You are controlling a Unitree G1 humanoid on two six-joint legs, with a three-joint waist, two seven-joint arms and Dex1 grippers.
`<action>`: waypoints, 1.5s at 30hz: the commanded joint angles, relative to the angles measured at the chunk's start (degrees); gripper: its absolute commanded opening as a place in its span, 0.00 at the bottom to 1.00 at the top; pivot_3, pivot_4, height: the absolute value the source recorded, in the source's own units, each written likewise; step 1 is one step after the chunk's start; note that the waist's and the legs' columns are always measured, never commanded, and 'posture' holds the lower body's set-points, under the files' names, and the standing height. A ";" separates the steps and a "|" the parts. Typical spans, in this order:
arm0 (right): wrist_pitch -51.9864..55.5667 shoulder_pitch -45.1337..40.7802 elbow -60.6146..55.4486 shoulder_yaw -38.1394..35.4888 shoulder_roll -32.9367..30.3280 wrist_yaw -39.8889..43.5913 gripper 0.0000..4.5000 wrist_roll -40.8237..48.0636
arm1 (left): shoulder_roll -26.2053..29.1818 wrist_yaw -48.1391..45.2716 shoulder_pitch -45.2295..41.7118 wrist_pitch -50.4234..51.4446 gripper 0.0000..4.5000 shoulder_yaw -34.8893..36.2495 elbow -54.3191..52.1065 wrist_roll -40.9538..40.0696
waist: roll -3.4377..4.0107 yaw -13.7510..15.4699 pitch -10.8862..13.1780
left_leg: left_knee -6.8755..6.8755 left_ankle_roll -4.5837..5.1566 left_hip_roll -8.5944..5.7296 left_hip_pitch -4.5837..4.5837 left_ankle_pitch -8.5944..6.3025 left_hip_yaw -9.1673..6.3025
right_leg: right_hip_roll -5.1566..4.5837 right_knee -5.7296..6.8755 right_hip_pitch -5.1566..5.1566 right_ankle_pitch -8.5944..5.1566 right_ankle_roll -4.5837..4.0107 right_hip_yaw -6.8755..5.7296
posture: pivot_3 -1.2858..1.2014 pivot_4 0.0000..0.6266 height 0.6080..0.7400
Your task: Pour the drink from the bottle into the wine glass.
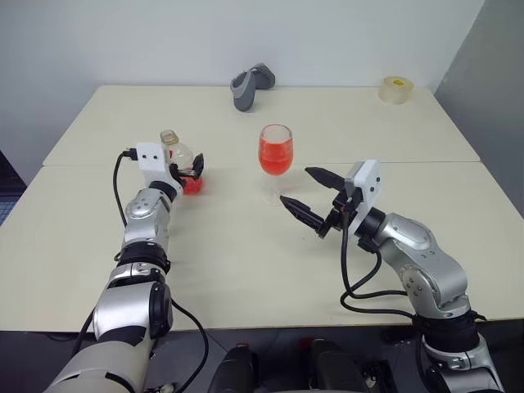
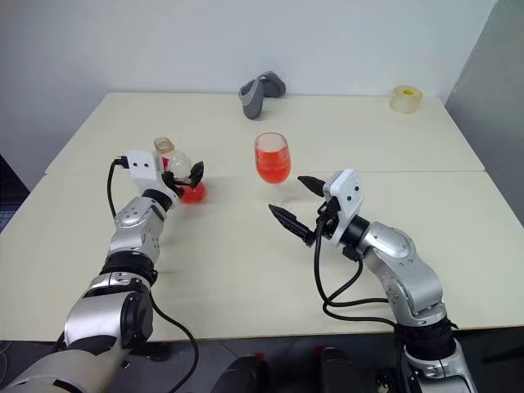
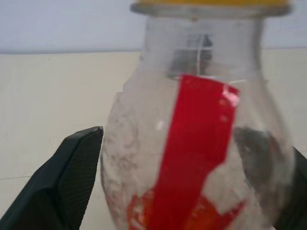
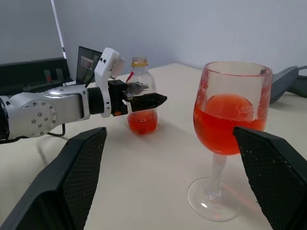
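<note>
nothing readable anywhere tbh, the bottle [image 3: 192,143] has a red label band [image 3: 194,153] but no legible text on it.

There is one bottle [image 1: 182,162] standing on the table [image 1: 246,246]. There is one wine glass [image 1: 276,155] with a red drink [image 1: 276,155] in it. A little of the same red drink sits in the bottom of the bottle too. At the far side of the table there is one grey thing [image 1: 250,85] lying down and one roll of tape [image 1: 396,89]. Two tables are pushed together. Two robot arms reach over them, so there are two sets of jaws.
</note>
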 commanded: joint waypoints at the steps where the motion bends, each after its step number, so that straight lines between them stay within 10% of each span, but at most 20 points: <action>1: -0.53 -0.43 -1.10 -0.58 -0.43 0.62 1.00 0.45 | 0.43 -1.25 1.21 0.65 0.99 0.48 -4.83 -1.41 | 0.00 -0.01 0.00 | 0.00 0.00 0.00 0.00 0.00 0.00 | 0.00 0.00 0.00 0.00 0.00 0.00 | 0.52 0.24 1.00; 25: 4.42 18.29 -15.30 -8.25 -5.72 -6.70 1.00 0.88 | -1.56 5.38 37.57 37.35 0.99 -1.76 -67.26 -9.46 | 0.02 0.26 0.00 | -0.09 0.21 0.05 0.09 -0.13 -0.05 | 0.00 -0.12 0.16 -0.02 0.02 0.06 | 0.52 0.24 1.00; 45: 8.89 24.08 -16.62 -7.97 3.09 -28.10 1.00 -12.94 | -8.86 14.12 36.88 38.08 0.99 -10.37 -70.68 -1.18 | 0.10 0.55 -0.04 | -0.21 0.29 0.00 0.69 -0.18 -0.11 | 0.00 -0.44 0.91 -0.07 0.09 -0.02 | 0.52 0.24 1.00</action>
